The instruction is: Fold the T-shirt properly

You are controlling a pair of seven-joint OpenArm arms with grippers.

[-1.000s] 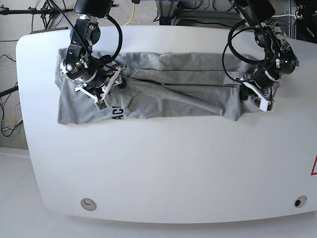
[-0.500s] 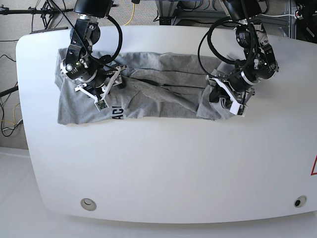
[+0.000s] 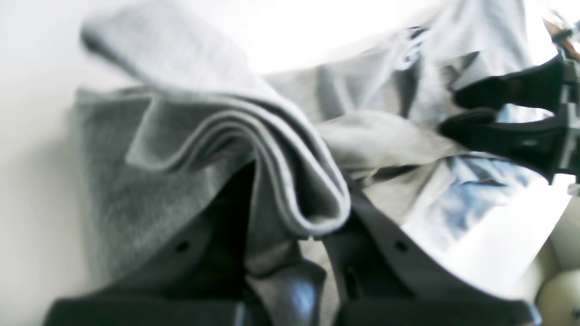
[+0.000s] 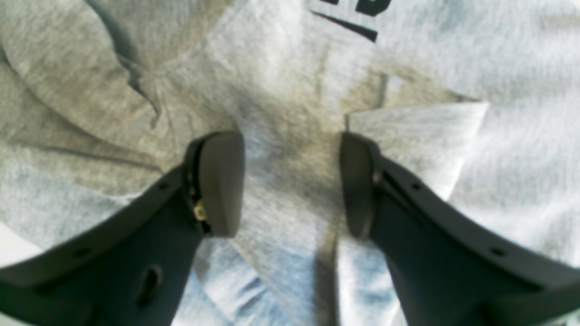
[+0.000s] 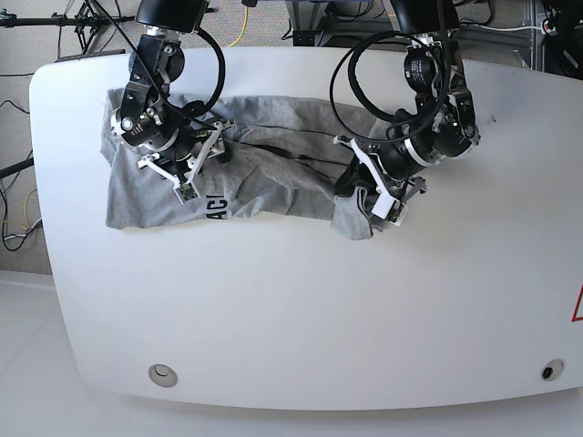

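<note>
Grey soft cotton T-shirt (image 5: 305, 199) on the white table (image 5: 273, 319), likely light and limp: left hand (image 3: 294, 226) grips layered folds; grasp all layers near the edge; right hand (image 4: 290, 181) stands wide.

There is 1 T-shirt (image 5: 282, 114) on 1 white table (image 5: 310, 309). There are 2 robot arms, 1 left arm (image 5: 437, 91) and 1 right arm (image 5: 157, 86), with 2 grippers: 1 left gripper (image 3: 299, 181) and 1 right gripper (image 4: 290, 183). The tabletop has 2 round fittings (image 5: 162, 375).
</note>
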